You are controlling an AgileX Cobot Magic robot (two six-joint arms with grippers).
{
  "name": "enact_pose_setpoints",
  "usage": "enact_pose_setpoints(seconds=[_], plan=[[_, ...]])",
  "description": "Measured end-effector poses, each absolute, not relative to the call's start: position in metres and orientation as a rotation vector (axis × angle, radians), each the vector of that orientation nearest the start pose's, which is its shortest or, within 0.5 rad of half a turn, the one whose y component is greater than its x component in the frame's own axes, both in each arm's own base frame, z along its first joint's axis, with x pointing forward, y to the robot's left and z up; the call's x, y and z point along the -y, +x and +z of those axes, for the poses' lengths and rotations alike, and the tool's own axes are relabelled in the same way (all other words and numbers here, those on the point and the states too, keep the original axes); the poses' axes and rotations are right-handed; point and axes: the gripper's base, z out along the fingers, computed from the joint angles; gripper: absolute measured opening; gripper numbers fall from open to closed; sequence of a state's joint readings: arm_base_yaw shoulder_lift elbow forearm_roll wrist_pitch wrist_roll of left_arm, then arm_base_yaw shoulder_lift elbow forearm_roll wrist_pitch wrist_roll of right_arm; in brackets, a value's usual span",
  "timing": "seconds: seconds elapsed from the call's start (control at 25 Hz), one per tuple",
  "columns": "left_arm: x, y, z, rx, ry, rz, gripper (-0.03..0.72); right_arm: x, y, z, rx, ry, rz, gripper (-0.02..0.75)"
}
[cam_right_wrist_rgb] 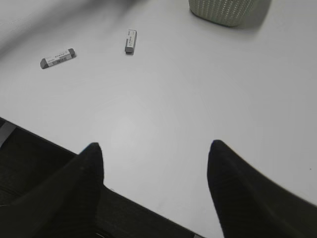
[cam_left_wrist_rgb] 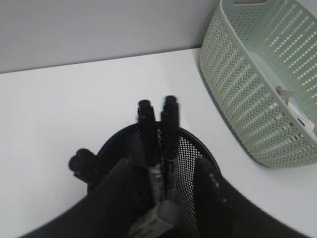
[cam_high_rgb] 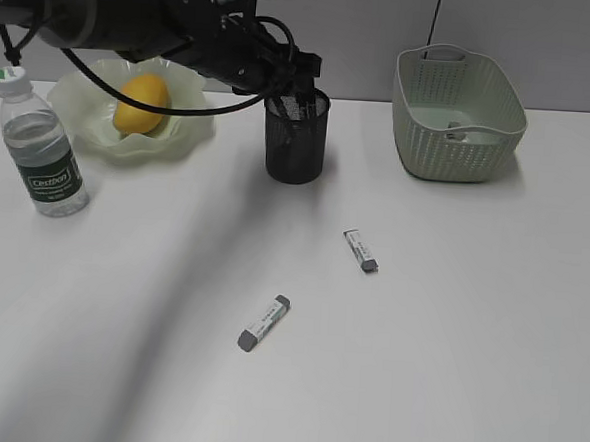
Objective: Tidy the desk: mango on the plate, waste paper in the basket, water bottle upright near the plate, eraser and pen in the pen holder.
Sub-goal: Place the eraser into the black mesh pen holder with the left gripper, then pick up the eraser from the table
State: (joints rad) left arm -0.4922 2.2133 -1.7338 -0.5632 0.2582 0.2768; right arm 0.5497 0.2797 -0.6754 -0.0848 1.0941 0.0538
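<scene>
Left gripper [cam_left_wrist_rgb: 163, 198] hangs over the pen holder [cam_high_rgb: 296, 136], jaws parted around 2 pens [cam_left_wrist_rgb: 157, 134]; right gripper [cam_right_wrist_rgb: 154, 171] wide, empty.

We saw a matt white worktop [cam_high_rgb: 446, 371]. The pen holder [cam_high_rgb: 296, 141] was black wire mesh; the basket [cam_high_rgb: 458, 116] pale green matt plastic with a woven pattern. At ten o'clock, the plate [cam_high_rgb: 185, 134] looked translucent, the mango [cam_high_rgb: 142, 104] smooth, the water bottle [cam_high_rgb: 41, 150] clear glossy plastic.
</scene>
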Motion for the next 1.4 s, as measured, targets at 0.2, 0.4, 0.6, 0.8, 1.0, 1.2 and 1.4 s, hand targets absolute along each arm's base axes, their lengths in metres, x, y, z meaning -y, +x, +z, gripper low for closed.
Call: enact_pose_setpoints(seconds=[0.2,0.4,0.6,0.8,1.0,1.2,1.4], plan=[[0.254,0.443,0.207,-2.220,0.346,-0.584,0.332,-0.007,0.025,0.322,-2.121,-0.537,0.237,0.520],[0.251,0.426,0.235,-2.280,0.471,-0.598,0.334,-0.007,0.025,0.322,-2.120,-0.537,0.237,0.520],[0.240,0.401,0.248,-2.433,0.718,-0.501,0.335,-0.007,0.025,0.322,-2.120,-0.537,0.237,0.520],[0.225,0.381,0.247,-2.636,0.891,-0.397,0.335,-0.007,0.025,0.322,-2.120,-0.537,0.237,0.520],[0.202,0.370,0.257,-2.807,0.855,-0.259,0.335,-0.007,0.025,0.322,-2.120,-0.537,0.237,0.520],[0.177,0.365,0.275,-2.823,0.765,-0.206,0.340,-0.007,0.025,0.322,-2.126,-0.517,0.248,0.520],[0.133,0.338,0.286,-2.850,0.646,-0.194,0.341,-0.007,0.025,0.322,-2.133,-0.506,0.253,0.520]])
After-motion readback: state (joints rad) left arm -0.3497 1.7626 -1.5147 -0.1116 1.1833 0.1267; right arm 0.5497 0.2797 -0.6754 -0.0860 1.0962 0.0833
